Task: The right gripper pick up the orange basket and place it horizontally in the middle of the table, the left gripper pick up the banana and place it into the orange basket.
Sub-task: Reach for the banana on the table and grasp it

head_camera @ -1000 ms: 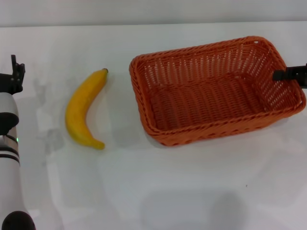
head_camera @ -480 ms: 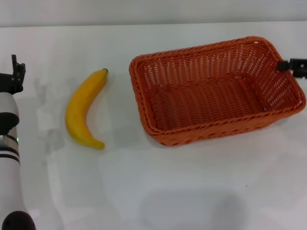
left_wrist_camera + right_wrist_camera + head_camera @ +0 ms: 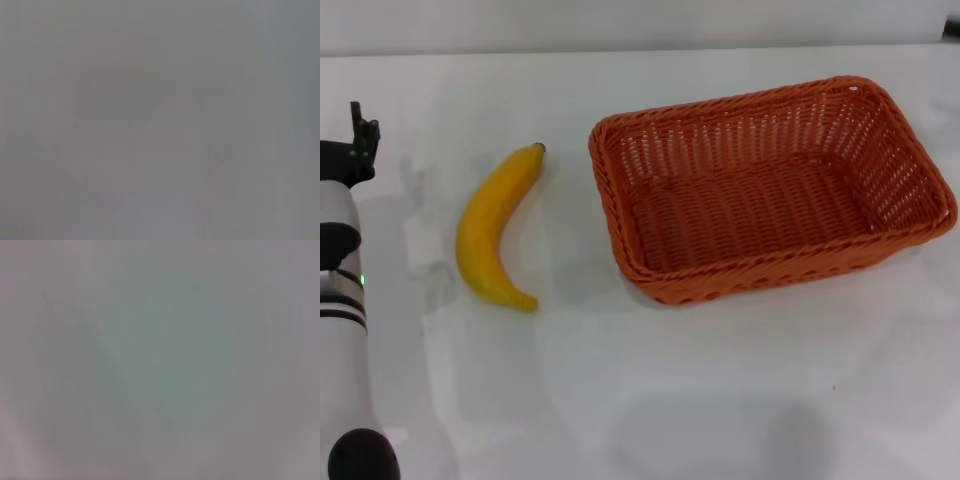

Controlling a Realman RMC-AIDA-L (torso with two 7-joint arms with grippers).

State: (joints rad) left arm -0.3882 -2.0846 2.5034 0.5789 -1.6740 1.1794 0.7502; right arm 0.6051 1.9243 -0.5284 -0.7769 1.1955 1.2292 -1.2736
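Note:
The orange basket [image 3: 770,190] rests on the white table [image 3: 650,400], right of centre, long side running left to right, nothing in it and nothing touching it. The yellow banana [image 3: 490,235] lies on the table to its left, dark stem tip pointing away from me. My left gripper [image 3: 362,135], on its silver arm with a green light, hovers at the far left, a hand's width from the banana. Of my right gripper [image 3: 952,30] only a dark sliver shows at the upper right edge, well clear of the basket. Both wrist views show only blank grey.
A bare strip of table separates the banana from the basket. The table's far edge [image 3: 640,50] runs across the top of the head view.
My right gripper has left the basket's right rim and drawn away to the upper right edge. The left arm has shifted slightly. Basket and banana have not moved.

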